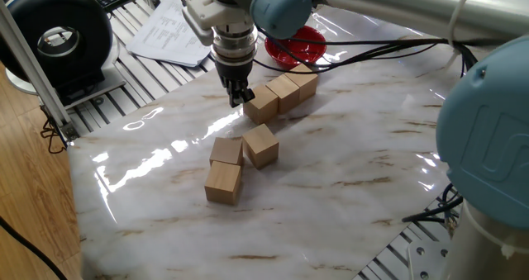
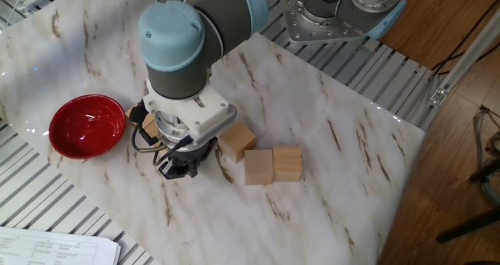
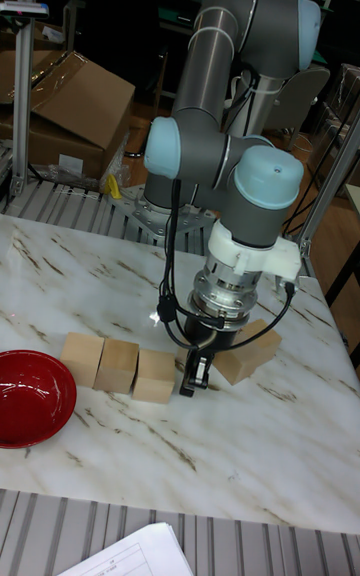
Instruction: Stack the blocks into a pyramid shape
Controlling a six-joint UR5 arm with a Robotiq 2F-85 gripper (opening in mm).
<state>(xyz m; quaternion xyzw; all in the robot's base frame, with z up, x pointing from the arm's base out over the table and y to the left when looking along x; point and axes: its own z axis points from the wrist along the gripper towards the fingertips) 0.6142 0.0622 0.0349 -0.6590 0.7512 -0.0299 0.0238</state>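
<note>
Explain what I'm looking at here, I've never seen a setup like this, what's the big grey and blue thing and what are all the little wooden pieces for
The grey and blue machine is a robot arm. At its tip is a gripper with two small fingers for picking things up. The three pictures show the same moment: two cameras look down at the marble table from opposite sides, and a taller picture looks at it from the front.

On the table lie six plain wooden blocks, meant to be stacked into a pyramid. Three sit in a row near a red bowl, and three more lie loosely grouped nearby. None is stacked yet.

The gripper is low over the table, right beside the end block of the row, and it holds nothing. The fingers look close together.
</note>
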